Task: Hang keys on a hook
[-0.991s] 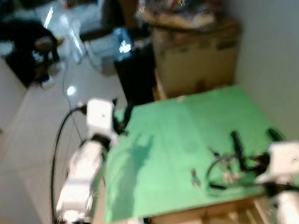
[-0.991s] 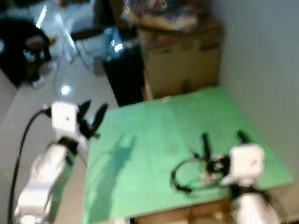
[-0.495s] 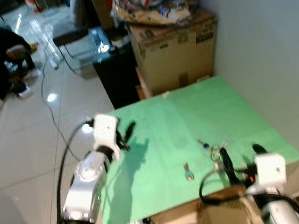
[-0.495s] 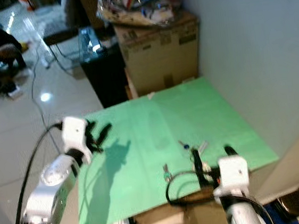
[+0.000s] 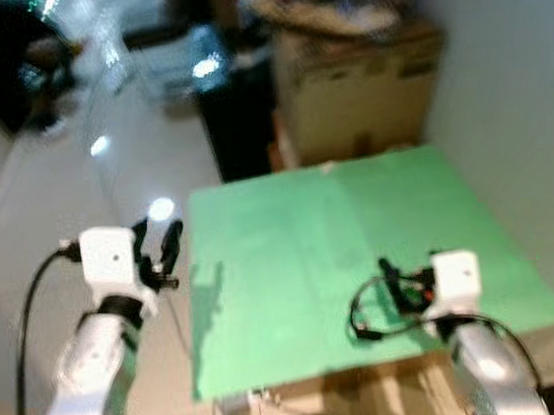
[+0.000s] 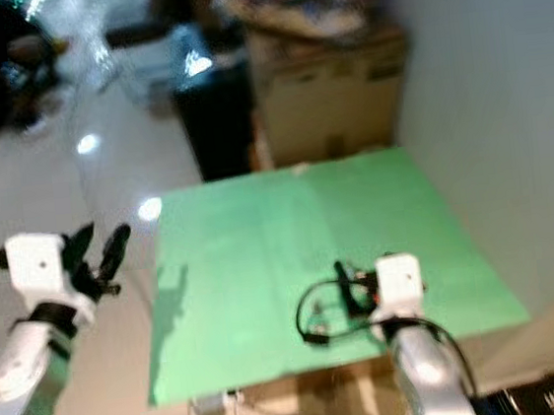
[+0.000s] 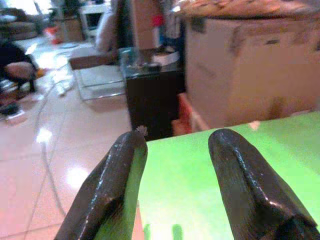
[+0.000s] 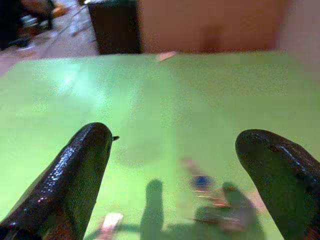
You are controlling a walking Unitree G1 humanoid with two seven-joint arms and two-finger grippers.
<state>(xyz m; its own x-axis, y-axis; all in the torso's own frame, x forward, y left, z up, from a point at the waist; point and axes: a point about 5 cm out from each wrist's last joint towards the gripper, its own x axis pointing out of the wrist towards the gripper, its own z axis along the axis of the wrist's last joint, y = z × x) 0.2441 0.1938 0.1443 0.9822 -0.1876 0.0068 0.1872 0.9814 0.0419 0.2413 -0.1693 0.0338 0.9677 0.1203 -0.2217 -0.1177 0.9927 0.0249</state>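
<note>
The right pincer (image 8: 180, 165) hangs low over the green worktop (image 5: 293, 265), close to its near edge and toward the right side, with its two black fingers (image 8: 75, 175) spread wide apart and nothing between them. In the right wrist view the keys (image 8: 210, 200) lie flat on the green surface just beneath the pincer, in the gap between the fingertips and nearer the right-hand one; they are blurred, a blue piece and some reddish and silvery bits all that can be made out. The left pincer (image 5: 158, 252) is held off the worktop's left edge, near its far left corner, above the tiled floor (image 5: 49, 212), its fingers (image 7: 115, 185) apart and empty. A cardboard box (image 5: 359, 90) stands beyond the far edge.
</note>
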